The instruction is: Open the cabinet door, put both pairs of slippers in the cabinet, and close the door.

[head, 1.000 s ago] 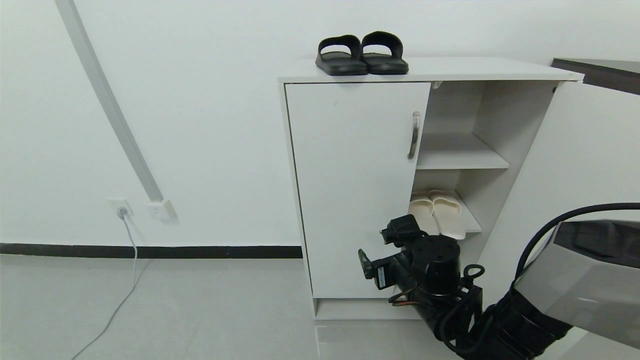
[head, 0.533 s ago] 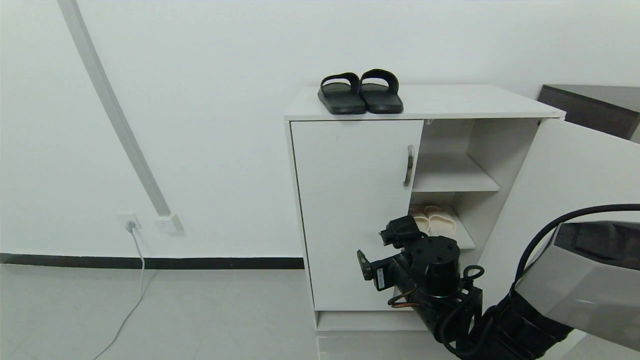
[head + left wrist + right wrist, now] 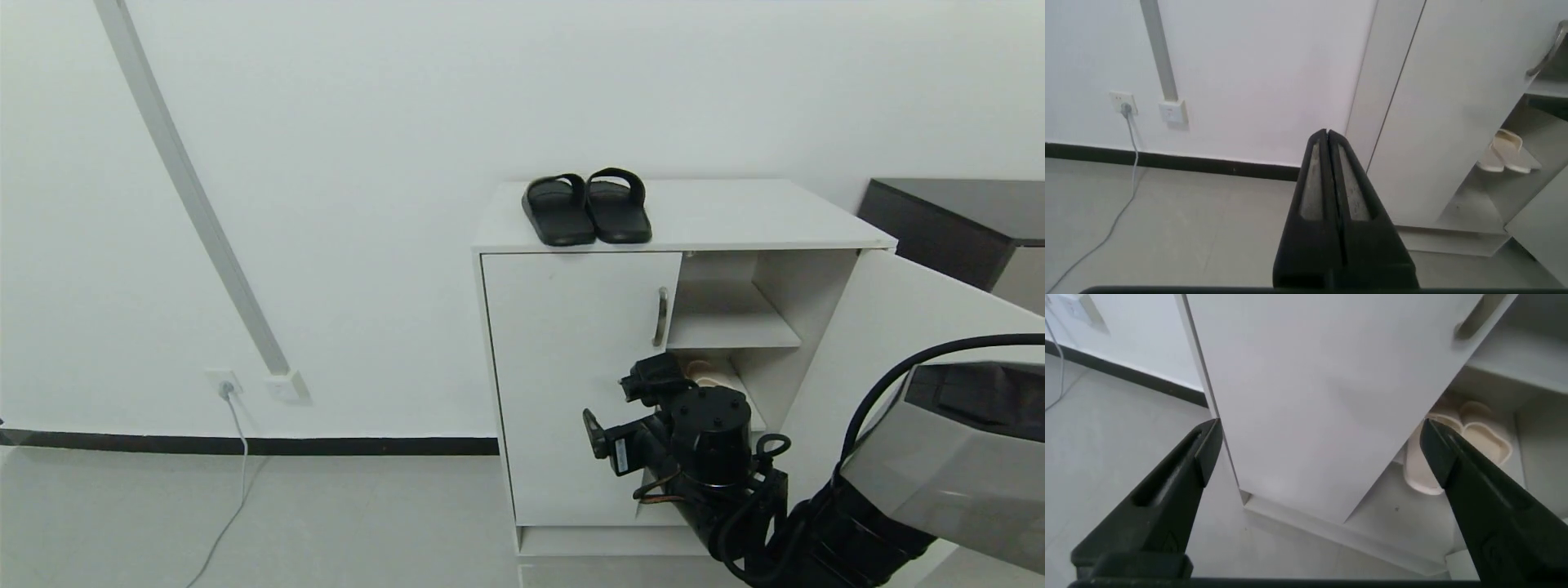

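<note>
Two black slippers (image 3: 586,210) atop cabinet (image 3: 735,214), left gripper (image 3: 1327,140) pressed together, right gripper (image 3: 1320,434) spread

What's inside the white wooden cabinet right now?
A pair of cream slippers lies on the lower shelf of the white wooden cabinet. The closed left door hides the rest.

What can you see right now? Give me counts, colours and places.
Cabinet: one, white, against the wall.
Left door: one, white, shut.
Right door: one, white, open.
Handle: one, metal, on the left door.
Black slippers: one pair, on the cabinet top.
Cream slippers: one pair, on a shelf inside.
Socket: one, white, on the wall, cable plugged in.
Left hand: one, black, shut, low near the cabinet.
Right hand: one, black, open, facing the left door.
</note>
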Controlling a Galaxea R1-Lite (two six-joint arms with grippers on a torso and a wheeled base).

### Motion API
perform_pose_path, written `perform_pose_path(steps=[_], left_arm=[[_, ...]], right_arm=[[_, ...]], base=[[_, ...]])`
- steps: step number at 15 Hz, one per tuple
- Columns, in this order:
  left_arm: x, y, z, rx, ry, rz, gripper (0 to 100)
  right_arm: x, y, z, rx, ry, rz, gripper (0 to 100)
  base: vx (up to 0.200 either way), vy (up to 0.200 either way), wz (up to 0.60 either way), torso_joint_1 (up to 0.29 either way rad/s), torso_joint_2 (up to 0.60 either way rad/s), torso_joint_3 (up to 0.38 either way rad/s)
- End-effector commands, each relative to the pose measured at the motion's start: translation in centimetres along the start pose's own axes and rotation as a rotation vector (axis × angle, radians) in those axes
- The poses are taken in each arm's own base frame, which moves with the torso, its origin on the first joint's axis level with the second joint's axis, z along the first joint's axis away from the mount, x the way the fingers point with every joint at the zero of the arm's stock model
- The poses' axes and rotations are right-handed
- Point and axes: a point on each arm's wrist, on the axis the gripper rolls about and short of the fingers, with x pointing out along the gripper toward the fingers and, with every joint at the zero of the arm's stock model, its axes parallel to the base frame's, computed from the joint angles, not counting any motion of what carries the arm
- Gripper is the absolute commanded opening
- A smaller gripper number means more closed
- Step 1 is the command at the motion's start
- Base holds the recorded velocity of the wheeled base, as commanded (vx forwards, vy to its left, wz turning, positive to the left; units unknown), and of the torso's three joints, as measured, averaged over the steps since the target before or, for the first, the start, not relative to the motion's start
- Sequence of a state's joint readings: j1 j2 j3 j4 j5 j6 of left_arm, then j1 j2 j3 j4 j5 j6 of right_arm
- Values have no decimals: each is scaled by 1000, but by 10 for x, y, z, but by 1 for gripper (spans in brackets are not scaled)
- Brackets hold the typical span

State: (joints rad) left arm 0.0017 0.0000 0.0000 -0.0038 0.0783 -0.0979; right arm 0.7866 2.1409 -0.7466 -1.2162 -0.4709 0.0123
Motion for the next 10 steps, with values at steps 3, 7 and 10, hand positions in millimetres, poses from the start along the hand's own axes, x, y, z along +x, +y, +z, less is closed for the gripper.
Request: perform_pose_path(steps=[3, 7, 10], left_arm=[[0, 0, 0, 0, -1, 1, 0], [0, 0, 0, 0, -1, 1, 0], [0, 0, 0, 0, -1, 1, 0]], right_arm=[[-1, 0, -1, -2, 2, 2, 100], [1, 2, -3, -5, 5, 5, 100], [2, 4, -3, -6, 4, 6, 100]], base=[[0, 0, 0, 196, -509, -313], [0, 0, 0, 212, -524, -315], [0, 0, 0, 235, -543, -321]])
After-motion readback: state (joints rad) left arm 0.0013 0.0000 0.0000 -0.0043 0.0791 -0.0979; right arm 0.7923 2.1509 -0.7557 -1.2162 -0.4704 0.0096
